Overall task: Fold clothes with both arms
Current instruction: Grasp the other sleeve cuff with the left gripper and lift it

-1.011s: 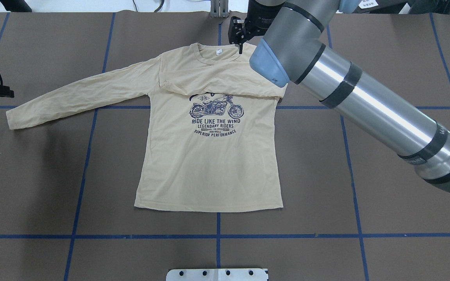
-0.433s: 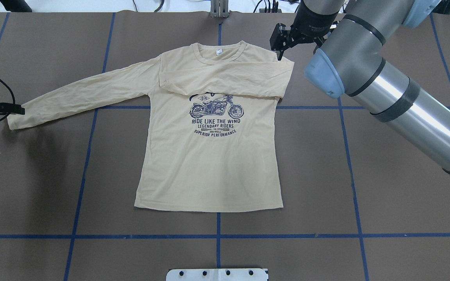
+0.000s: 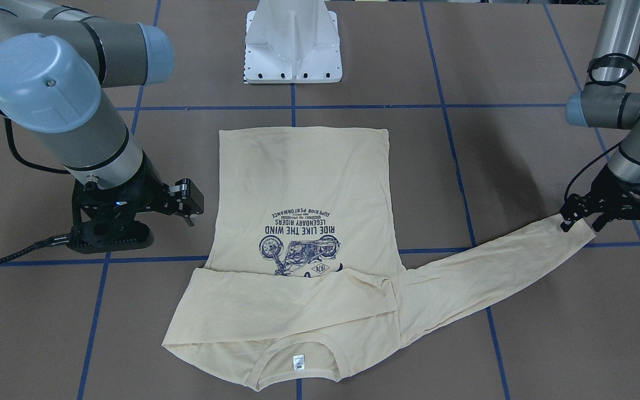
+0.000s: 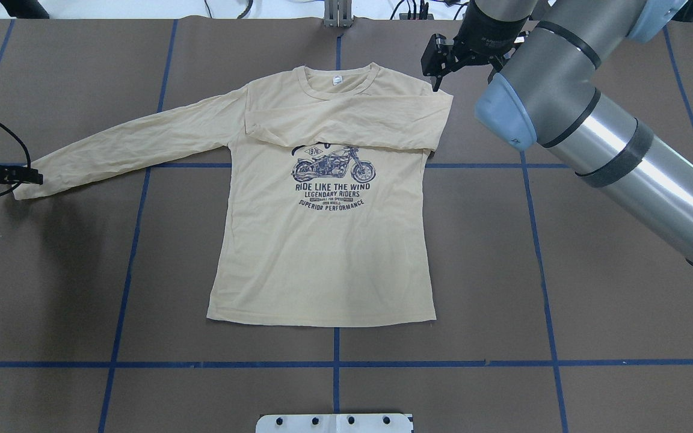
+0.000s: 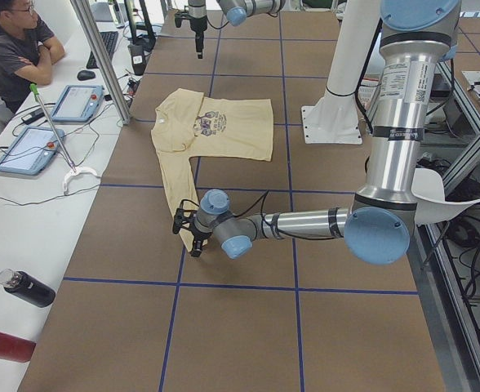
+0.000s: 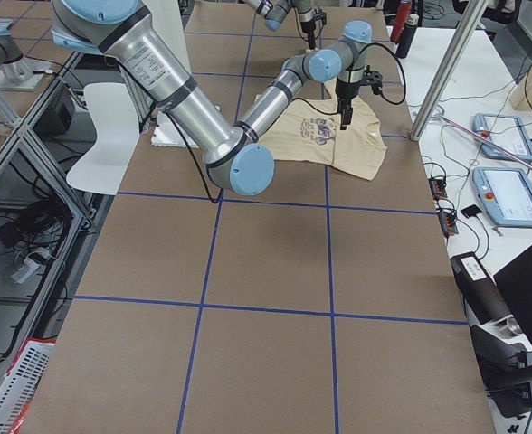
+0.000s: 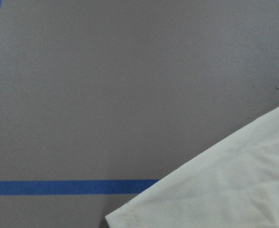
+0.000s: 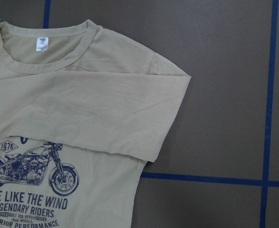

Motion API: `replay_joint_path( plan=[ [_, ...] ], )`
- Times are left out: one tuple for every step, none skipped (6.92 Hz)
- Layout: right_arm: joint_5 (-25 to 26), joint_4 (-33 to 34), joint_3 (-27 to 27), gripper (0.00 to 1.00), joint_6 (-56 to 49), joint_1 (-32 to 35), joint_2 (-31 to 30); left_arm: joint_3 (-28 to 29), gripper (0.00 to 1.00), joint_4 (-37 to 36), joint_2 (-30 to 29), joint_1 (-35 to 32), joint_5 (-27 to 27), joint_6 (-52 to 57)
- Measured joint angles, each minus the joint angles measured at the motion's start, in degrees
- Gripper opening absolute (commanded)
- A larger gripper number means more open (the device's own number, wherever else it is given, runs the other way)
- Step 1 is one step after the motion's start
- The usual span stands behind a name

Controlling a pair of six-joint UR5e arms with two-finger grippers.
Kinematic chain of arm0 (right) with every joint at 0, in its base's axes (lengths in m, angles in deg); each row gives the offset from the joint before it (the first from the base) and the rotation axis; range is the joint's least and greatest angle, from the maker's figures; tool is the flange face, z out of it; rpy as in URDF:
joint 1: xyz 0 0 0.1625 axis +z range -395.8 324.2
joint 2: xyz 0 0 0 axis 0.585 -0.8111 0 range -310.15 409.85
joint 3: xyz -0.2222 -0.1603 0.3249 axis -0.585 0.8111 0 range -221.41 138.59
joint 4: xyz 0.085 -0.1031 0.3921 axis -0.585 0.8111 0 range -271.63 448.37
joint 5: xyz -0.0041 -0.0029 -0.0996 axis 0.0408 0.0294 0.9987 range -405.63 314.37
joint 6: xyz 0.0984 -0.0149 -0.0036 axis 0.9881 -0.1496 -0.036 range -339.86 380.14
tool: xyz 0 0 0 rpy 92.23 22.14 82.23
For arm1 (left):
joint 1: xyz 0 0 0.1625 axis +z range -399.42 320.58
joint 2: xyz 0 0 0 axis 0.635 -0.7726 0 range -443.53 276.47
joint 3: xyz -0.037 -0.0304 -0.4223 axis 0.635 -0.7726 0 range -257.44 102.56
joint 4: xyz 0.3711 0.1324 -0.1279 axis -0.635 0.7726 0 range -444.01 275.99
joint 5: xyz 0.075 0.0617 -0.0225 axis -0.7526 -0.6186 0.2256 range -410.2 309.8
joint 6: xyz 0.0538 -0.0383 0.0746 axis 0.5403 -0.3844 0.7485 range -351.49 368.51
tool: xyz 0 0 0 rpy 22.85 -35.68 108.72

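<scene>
Straddling the left cuff of the flat, mid-table shirt with left gripper, jaws parted, ready to pinch. Holding right gripper clear beside the right shoulder; can't tell its jaws.

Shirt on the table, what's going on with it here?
The shirt lies flat, print up, partway through a fold. One sleeve is already folded across the chest; the other sleeve lies stretched out sideways. The robot's left tool sits at that sleeve's cuff, apparently open and not gripping yet. The right tool hangs beside the folded shoulder, holding nothing.
</scene>
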Motion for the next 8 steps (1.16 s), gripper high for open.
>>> replay_joint_path(
  plan=[
    [-0.1, 0.0, 0.0, 1.00, 0.1, 0.0, 0.0, -0.1, 0.64, 0.0, 0.1, 0.0, 0.0, 0.0],
    [-0.1, 0.0, 0.0, 1.00, 0.1, 0.0, 0.0, -0.1, 0.64, 0.0, 0.1, 0.1, 0.0, 0.2],
    [-0.1, -0.1, 0.0, 1.00, 0.1, 0.0, 0.1, -0.1, 0.49, 0.0, 0.2, 0.1, 0.0, 0.5],
    [-0.1, -0.1, 0.0, 1.00, 0.1, 0.0, 0.2, -0.1, 0.31, -0.1, 0.3, 0.1, 0.0, 0.7],
    [-0.1, -0.1, 0.0, 1.00, 0.1, 0.1, 0.2, -0.3, 0.21, -0.3, 0.6, 0.0, 0.0, 0.9],
    [-0.1, -0.1, 0.0, 1.00, 0.1, 0.0, 0.3, -0.5, 0.09, -0.4, 0.7, -0.1, 0.1, 0.9],
    [-0.1, -0.1, 0.0, 1.00, 0.1, 0.0, 0.3, -1.0, 0.00, -0.6, 0.7, -0.1, 0.1, 0.9],
    [-0.1, -0.1, 0.0, 1.00, 0.2, 0.0, 0.3, -2.1, 0.00, -1.6, 0.8, -0.2, 0.2, 0.9]
  ],
)
